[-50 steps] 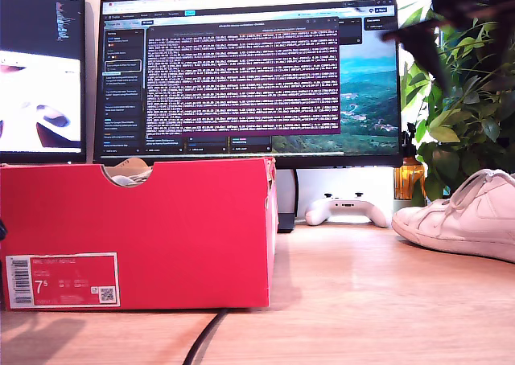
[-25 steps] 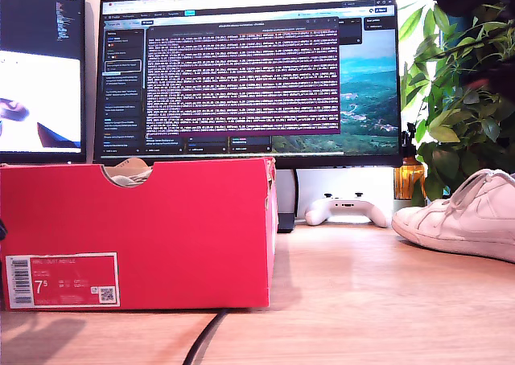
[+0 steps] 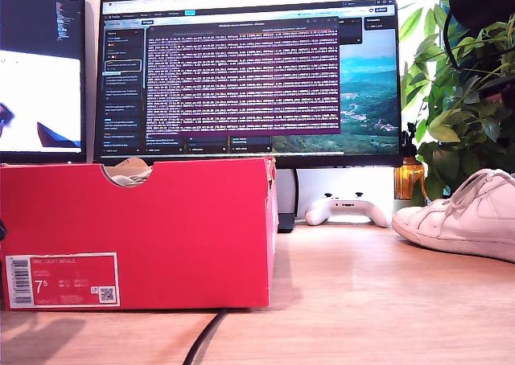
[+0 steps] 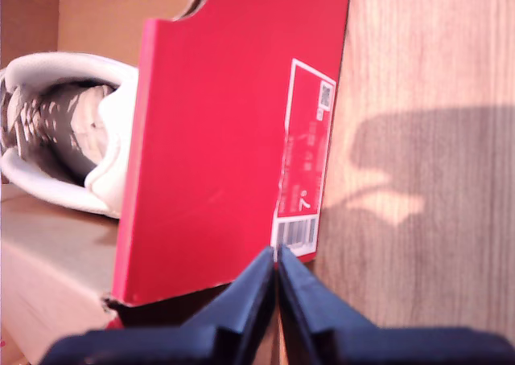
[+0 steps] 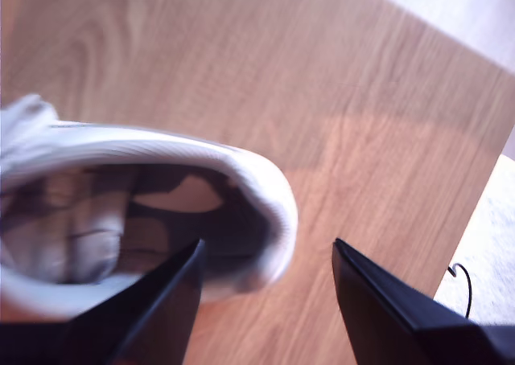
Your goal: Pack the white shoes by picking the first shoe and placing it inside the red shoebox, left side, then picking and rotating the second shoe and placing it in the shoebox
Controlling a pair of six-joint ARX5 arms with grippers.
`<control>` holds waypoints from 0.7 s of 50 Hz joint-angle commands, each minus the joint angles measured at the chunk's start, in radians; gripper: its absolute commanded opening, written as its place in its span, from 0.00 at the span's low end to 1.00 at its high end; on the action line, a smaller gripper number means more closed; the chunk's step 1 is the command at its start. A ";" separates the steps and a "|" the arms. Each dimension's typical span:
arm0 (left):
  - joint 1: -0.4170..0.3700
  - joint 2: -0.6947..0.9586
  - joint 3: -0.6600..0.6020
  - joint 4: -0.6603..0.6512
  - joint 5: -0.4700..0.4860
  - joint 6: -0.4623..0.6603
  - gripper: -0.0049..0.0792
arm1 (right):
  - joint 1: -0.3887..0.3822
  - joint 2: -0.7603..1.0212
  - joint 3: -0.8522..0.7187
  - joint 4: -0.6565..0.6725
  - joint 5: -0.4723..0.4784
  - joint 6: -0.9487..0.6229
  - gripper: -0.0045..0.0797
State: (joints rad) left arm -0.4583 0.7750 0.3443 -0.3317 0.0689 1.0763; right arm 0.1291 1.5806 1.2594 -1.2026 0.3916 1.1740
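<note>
Exterior view shows the bright red cardboard shoebox with its white barcode label standing on the wooden desk at that view's left, and one white leather sneaker lying on the desk at its right, well apart from the box. First wrist view has my first gripper with jaws pressed together and empty, above the box's labelled wall, another white sneaker lying inside. Second wrist view, somewhat blurred, shows my second gripper spread wide over the heel opening of the sneaker on the desk, seemingly not touching it.
</note>
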 commanded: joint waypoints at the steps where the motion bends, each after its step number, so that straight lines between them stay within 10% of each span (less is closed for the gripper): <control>1: -0.004 0.004 0.000 0.005 0.002 -0.003 0.03 | -0.015 0.007 -0.040 0.015 0.000 0.004 0.60; 28: -0.004 0.004 0.000 0.003 0.002 -0.003 0.03 | -0.060 0.007 -0.257 0.307 -0.063 0.009 0.60; 35: -0.004 0.004 0.000 0.002 0.002 -0.003 0.03 | -0.071 0.007 -0.272 0.332 -0.080 0.015 0.22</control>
State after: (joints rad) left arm -0.4583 0.7750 0.3443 -0.3355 0.0689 1.0763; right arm 0.0635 1.5806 1.0073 -0.8688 0.3191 1.1847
